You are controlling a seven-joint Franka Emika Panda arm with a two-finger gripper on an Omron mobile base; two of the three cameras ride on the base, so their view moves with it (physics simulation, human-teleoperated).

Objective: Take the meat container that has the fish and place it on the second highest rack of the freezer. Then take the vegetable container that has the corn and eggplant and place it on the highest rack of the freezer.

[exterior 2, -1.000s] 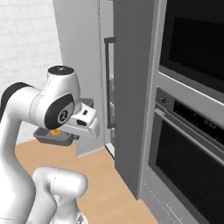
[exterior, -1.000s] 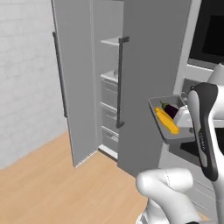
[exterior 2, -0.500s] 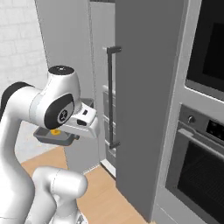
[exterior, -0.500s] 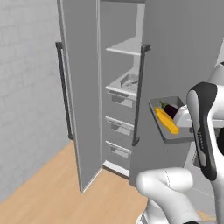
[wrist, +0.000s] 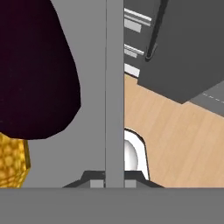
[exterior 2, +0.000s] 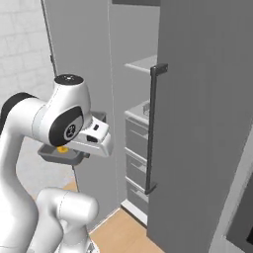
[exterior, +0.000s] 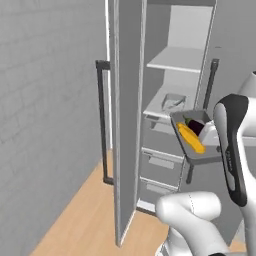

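Fingers [wrist: 114,178] pinch tray wall [wrist: 114,87], eggplant [wrist: 35,65] just beside.

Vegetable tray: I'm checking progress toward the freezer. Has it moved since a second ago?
Yes. Riding the driving base, the vegetable tray went left. It was right of the freezer door handle and is now before the open shelves.
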